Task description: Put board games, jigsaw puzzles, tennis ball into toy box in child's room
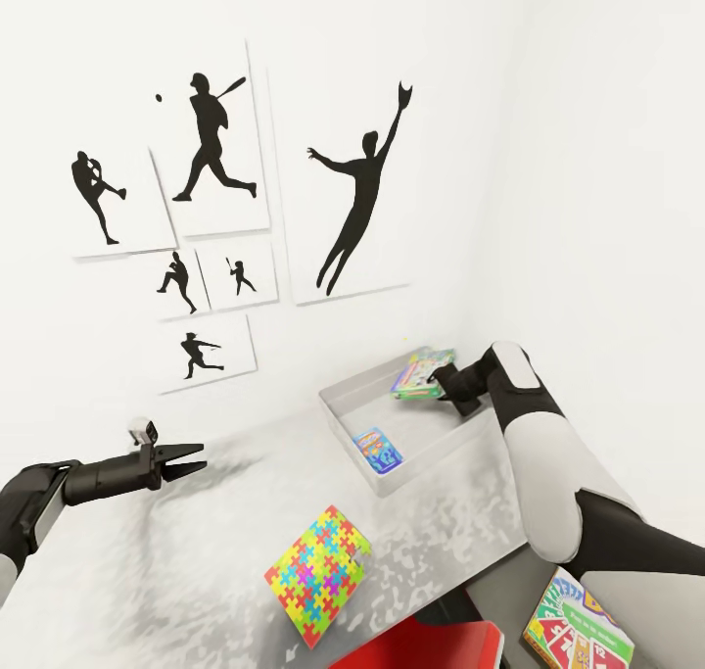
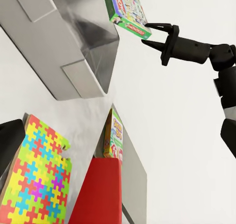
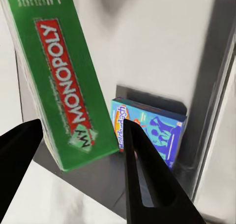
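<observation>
The pale grey toy box (image 1: pixel 345 402) stands on the table (image 1: pixel 196 551) by the wall corner. A small blue board game (image 1: pixel 377 449) lies inside it (image 3: pixel 150 130). My right gripper (image 1: pixel 443 385) is shut on the corner of a green Monopoly board game (image 1: pixel 423 373), tilted over the tray's far end (image 2: pixel 125 10) (image 3: pixel 64 86). A multicolour jigsaw puzzle (image 1: pixel 318 576) lies near the table's front edge (image 2: pixel 34 179). The Skip-Bo board game (image 1: pixel 573 630) lies on the lower side unit (image 2: pixel 114 135). My left gripper (image 1: pixel 191 456) hovers open above the table's left part.
A red chair (image 1: pixel 431 649) sits under the table's front edge (image 2: pixel 98 194). Baseball silhouette posters (image 1: pixel 215 150) hang on the white wall behind. The wall corner lies close behind the tray.
</observation>
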`<state>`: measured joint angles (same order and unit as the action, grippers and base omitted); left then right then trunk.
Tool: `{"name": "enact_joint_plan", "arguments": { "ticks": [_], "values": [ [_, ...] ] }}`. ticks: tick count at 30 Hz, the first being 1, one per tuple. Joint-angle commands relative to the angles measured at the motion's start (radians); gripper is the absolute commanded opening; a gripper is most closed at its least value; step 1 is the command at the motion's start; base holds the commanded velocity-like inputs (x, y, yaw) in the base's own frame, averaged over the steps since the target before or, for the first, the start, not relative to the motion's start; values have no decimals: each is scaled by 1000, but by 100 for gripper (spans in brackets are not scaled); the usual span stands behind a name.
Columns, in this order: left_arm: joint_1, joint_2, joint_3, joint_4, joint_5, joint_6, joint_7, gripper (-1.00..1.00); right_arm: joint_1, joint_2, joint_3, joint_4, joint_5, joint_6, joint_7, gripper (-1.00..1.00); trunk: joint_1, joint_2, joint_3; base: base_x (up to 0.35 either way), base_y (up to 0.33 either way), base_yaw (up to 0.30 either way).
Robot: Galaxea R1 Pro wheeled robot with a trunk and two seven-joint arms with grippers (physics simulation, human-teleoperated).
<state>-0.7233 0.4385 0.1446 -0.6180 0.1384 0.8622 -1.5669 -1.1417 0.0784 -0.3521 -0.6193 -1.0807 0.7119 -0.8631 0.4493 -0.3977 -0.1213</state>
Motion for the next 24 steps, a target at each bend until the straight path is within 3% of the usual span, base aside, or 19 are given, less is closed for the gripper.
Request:
{"name": "enact_joint_plan", "arguments": {
  "ticks": [1, 11, 24],
  "values": [
    [-1, 0, 0, 0, 0, 11, -4, 100, -1, 0, -5, -2, -7, -14, -10, -100, 1, -2, -2, 0, 0, 0],
    [-1, 1, 0, 0, 0, 11, -4, 100, 0, 1, -6, -2, -7, -49, -19, -100, 1, -2, -7, 0, 0, 9],
    [-1, 2, 0, 0, 0, 11, -4, 100, 0, 0, -2, 2, -10, -85, -21, -100, 1, -2, -26, 0, 0, 99]
  ]
}}
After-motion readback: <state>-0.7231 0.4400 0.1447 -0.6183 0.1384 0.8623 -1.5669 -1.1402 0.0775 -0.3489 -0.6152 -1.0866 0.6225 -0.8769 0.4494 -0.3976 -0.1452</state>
